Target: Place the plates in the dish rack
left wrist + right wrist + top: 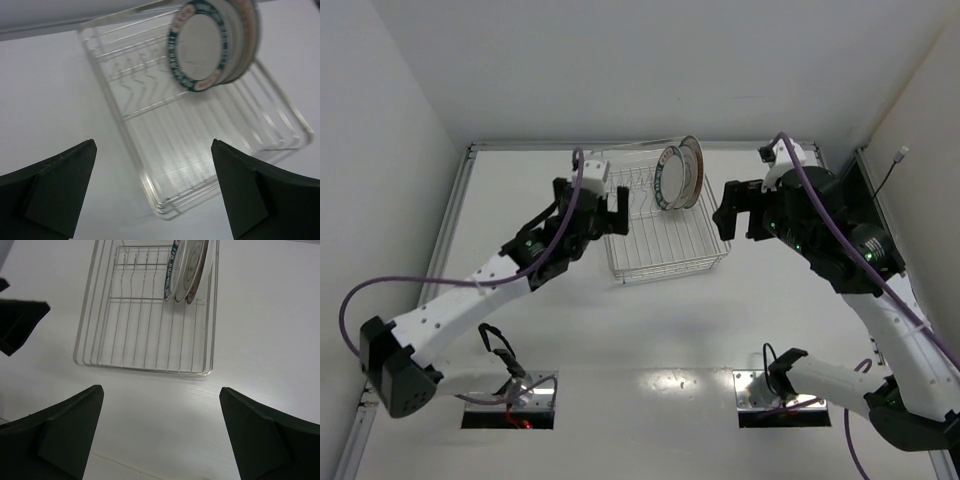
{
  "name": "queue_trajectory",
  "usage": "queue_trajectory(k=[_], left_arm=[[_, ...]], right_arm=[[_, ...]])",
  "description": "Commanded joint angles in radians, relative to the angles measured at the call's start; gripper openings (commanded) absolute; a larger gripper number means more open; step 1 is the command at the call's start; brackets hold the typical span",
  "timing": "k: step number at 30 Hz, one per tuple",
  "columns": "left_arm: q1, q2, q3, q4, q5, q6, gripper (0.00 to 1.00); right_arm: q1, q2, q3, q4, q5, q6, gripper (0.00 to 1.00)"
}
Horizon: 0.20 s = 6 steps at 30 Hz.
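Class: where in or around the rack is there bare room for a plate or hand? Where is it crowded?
Free: rack floor, near side; tines left of the plates; table in front of the rack. Crowded: far right corner, both plates; left gripper and right gripper flank the sides.

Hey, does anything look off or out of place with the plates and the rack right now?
Nothing stands out. The dark-rimmed plate and the orange-rimmed plate stand on edge side by side at one end of the dish rack, leaning slightly together. No spill or damage shows.
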Motion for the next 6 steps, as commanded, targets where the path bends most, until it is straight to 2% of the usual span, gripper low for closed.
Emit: queue_trajectory(k=[1,5,6], left_arm=[[0.004,-0.137,-0.224,0.097,-0.275,0.095,0.99],[-0.044,-0.226,-0.294,0.133,-0.376,0.145,0.99],[-0.082,-0.238,-0.303,0.133,-0.447,0.165,0.99]], right_arm=[[0.0,-0.002,-0.044,0.087,0.025,0.025,1.0],[0.0,0.048,-0.118,0.075,0.074,0.034,1.0],[0.0,0.062,-0.127,0.064,0.074,0.014,1.0]])
